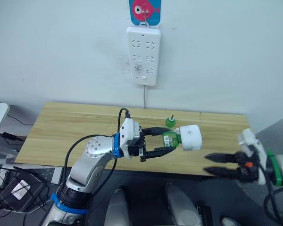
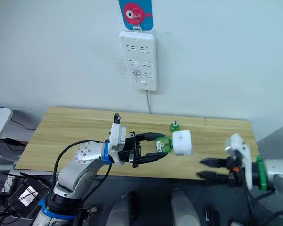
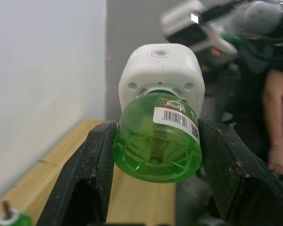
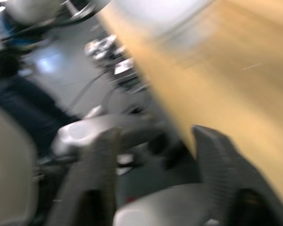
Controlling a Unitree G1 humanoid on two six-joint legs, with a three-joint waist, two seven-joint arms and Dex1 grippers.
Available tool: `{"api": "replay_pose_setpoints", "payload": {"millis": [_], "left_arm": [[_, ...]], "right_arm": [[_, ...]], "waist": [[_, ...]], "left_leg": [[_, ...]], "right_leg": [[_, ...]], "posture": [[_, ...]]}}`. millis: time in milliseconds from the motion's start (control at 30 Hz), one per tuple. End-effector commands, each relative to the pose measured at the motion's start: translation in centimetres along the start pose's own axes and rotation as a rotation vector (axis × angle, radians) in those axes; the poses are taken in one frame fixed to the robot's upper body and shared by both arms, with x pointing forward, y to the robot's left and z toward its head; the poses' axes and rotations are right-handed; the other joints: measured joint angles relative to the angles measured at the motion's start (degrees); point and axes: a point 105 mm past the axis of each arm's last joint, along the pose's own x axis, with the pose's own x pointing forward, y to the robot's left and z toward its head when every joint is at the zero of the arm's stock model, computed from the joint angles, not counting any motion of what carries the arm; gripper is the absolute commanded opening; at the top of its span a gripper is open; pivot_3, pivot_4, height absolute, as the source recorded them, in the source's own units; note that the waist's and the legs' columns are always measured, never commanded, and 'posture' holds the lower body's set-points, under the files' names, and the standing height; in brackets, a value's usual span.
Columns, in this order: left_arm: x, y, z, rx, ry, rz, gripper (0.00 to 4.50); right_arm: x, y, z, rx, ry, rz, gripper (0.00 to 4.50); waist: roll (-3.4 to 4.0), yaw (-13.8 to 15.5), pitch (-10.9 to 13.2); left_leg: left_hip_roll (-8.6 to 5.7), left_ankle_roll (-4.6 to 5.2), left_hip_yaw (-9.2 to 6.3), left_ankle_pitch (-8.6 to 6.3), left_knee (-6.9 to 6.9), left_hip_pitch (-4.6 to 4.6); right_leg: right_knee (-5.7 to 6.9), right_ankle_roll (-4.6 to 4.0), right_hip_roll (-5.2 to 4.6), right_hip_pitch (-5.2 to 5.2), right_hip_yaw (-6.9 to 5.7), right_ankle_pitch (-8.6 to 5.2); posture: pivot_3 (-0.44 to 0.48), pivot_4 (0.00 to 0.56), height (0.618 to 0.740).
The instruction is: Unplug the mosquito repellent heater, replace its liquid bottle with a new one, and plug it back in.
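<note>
Green bottle [image 1: 170, 121] on wooden table [image 1: 75, 132]

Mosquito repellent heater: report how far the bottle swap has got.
Done: the mosquito repellent heater is off the wall power strip, and a capless green bottle with bare wick stands on the table. In hand: the left hand grips a green bottle seated in the heater. The right hand is open, empty. Left: unscrew the old bottle, fit the new one, plug back in.

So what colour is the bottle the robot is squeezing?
See-through green bottle, with a white barcode label; clearest in the left wrist view.
</note>
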Motion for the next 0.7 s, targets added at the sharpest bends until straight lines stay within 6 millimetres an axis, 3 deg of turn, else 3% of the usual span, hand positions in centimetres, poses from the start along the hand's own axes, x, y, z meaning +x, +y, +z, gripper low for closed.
{"api": "replay_pose_setpoints", "payload": {"millis": [33,133,233,300,367,533,700], "left_arm": [[0.8,-1.5,1.6,-0.012,-0.038,-0.118,2.35],[1.0,-1.5,1.9,-0.038,-0.047,-0.124,2.35],[1.1,-1.0,2.1,-0.049,-0.06,-0.094,2.35],[1.1,-0.4,2.0,-0.035,-0.055,-0.062,2.35],[0.9,0.7,1.7,0.01,-0.05,0.019,2.35],[0.4,0.8,0.7,0.038,-0.008,0.021,2.35],[0.3,-0.3,0.0,0.064,0.014,-0.037,2.35]], "right_arm": [[1.0,-1.2,1.6,-0.05,-0.06,0.006,0.83],[3.0,-1.0,1.3,-0.07,-0.051,0.072,0.0],[4.6,-0.3,1.2,-0.073,-0.049,0.141,0.0],[5.3,1.5,1.8,-0.085,-0.057,0.224,0.0],[5.4,3.3,2.4,-0.088,-0.068,0.296,0.0],[4.7,6.0,3.7,-0.068,-0.071,0.398,0.0],[5.6,5.1,6.8,-0.039,-0.196,0.349,0.0]], "waist": [[0.0,-0.57,0.0],[-0.02,-0.82,-0.01],[0.0,-0.72,0.0],[0.01,-0.63,0.0],[0.0,-0.47,0.0],[0.0,-0.39,0.0],[-0.01,-0.77,0.0]], "left_leg": [[-0.03,0.0,0.02,0.0,0.0,0.01],[-0.02,0.02,-0.02,-0.01,-0.09,0.02],[-0.02,0.04,-0.04,-0.03,-0.22,0.0],[-0.02,0.1,-0.05,-0.07,-0.23,-0.03],[-0.02,0.11,-0.06,-0.08,-0.23,-0.04],[-0.02,0.11,-0.09,-0.07,-0.18,-0.05],[0.0,0.11,-0.02,-0.07,-0.04,-0.03]], "right_leg": [[0.0,0.0,-0.01,0.01,0.05,0.0],[-0.03,0.07,0.01,0.01,0.01,0.03],[-0.02,0.25,0.02,-0.04,-0.03,0.09],[-0.02,0.3,0.02,-0.06,-0.05,0.09],[-0.02,0.3,0.02,-0.07,-0.06,0.09],[-0.02,0.29,0.02,-0.03,-0.1,0.09],[-0.02,0.06,0.01,-0.01,0.0,0.03]], "posture": [[-0.275,0.267,0.724],[-0.274,0.266,0.724],[-0.259,0.267,0.724],[-0.252,0.268,0.724],[-0.252,0.268,0.724],[-0.249,0.271,0.724],[-0.249,0.27,0.724]]}}
